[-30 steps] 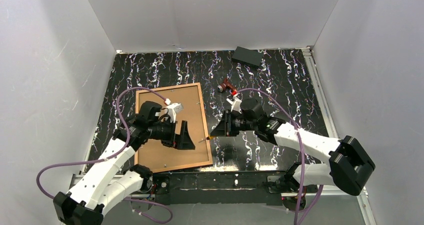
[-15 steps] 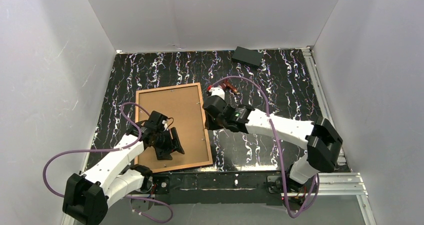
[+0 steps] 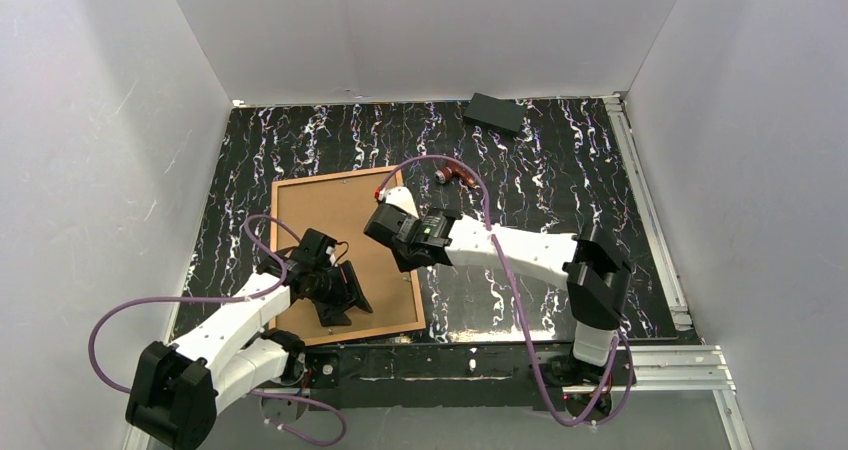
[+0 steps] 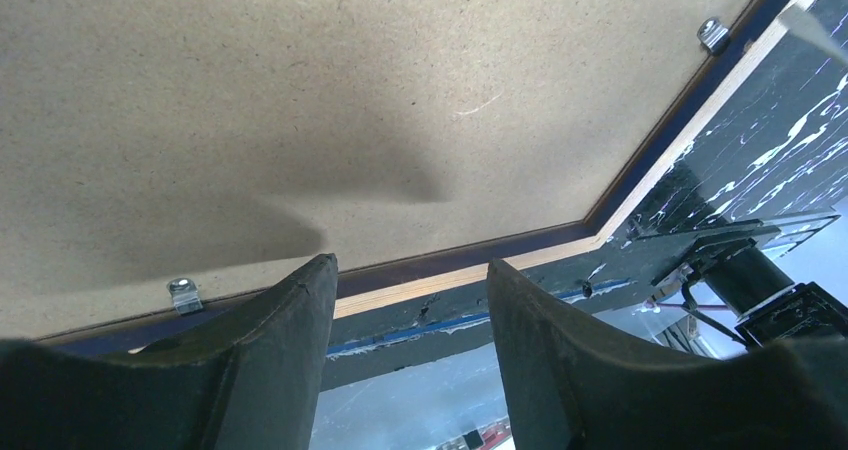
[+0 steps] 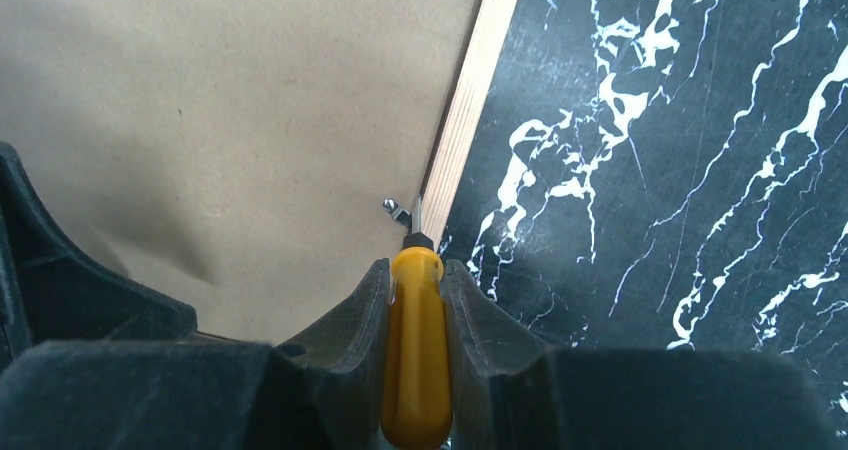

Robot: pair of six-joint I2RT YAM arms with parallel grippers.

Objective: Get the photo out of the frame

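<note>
Photo (image 3: 330, 215) lies back-up in the frame (image 4: 655, 150). My left claw (image 4: 408, 270) hovers apart over its near edge; my right claw (image 5: 415, 275) clamps a screwdriver (image 5: 415, 370), tip at a side clip (image 5: 396, 208).

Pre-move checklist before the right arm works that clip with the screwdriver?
1. Screwdriver clamped in right tool: ok.
2. Blade tip at the clip on the frame edge: ok.
3. Tip under the clip: cannot tell.
4. Left tool open over the frame's near edge: ok.
5. Left tool pressing the photo board down: cannot tell.
6. Near-edge clip turned off the board: cannot tell.
</note>
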